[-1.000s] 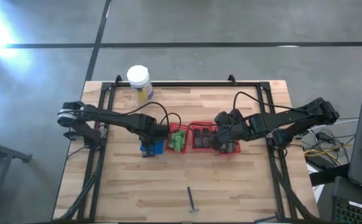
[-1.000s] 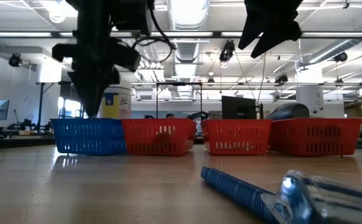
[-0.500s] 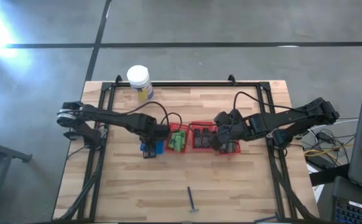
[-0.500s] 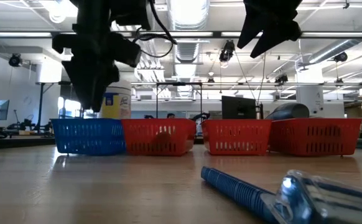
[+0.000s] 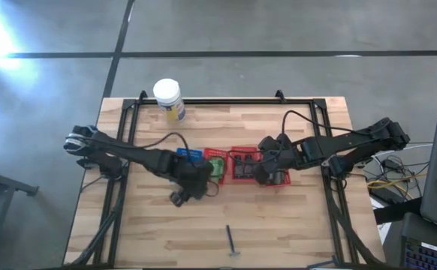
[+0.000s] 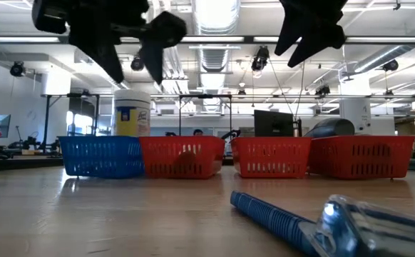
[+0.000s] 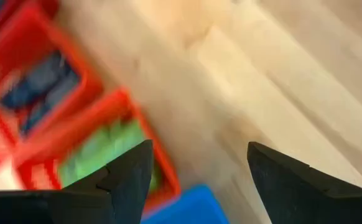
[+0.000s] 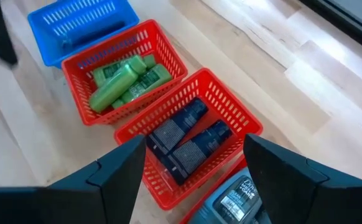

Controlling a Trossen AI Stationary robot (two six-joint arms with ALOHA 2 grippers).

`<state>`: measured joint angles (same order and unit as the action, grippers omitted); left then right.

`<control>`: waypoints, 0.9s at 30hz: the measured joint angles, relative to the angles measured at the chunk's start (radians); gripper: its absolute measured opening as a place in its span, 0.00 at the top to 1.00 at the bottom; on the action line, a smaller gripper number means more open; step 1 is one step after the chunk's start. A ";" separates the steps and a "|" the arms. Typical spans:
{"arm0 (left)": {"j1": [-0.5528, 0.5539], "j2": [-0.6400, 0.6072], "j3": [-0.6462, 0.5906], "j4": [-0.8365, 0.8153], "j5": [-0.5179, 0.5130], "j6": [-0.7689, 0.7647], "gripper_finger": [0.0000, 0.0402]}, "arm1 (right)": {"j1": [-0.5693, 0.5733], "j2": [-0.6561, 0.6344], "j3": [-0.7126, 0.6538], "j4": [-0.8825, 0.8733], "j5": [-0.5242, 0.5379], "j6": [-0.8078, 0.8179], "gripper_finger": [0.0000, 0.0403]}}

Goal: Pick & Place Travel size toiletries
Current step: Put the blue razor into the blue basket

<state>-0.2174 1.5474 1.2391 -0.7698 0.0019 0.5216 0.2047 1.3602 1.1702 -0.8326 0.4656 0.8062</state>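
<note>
The high view shows four baskets in a row across the middle of the tabletop (image 5: 293, 225), but little of their contents. The right wrist view fills that in: the blue basket (image 8: 81, 28) holds a thin dark stick-like piece, the next red basket (image 8: 128, 68) holds bright green bottles (image 8: 126, 79), and the red basket after it (image 8: 190, 134) holds dark navy tubes (image 8: 184, 144) with pale labels whose print is too small to read. A blue-teal bottle with white lettering (image 8: 234, 198) lies in the last basket.

The left gripper (image 5: 182, 193) hangs above bare wood just front of the blue basket, jaws spread and empty. The right gripper (image 5: 267, 171) hovers over the red baskets, jaws spread, holding nothing.

Only the low view shows the blue-handled razor (image 6: 300, 223) close; from above it lies near the front edge. The white jar (image 5: 167, 96) stands by the back edge; its yellow and blue label is unreadable
</note>
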 joint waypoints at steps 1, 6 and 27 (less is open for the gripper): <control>-0.004 0.016 0.000 0.035 0.014 0.020 0.34 | 0.000 -0.005 0.000 -0.001 -0.002 0.005 0.34; -0.007 0.074 0.000 0.128 0.044 -0.014 0.34 | 0.010 -0.073 -0.001 -0.003 0.010 0.068 0.30; -0.069 0.204 -0.001 0.417 0.164 0.038 0.34 | 0.392 -0.327 -0.133 0.001 0.113 0.633 0.13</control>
<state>-0.2859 1.7517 1.2377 -0.3524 0.1663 0.5594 0.5972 1.0329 1.0373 -0.8311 0.5785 1.4388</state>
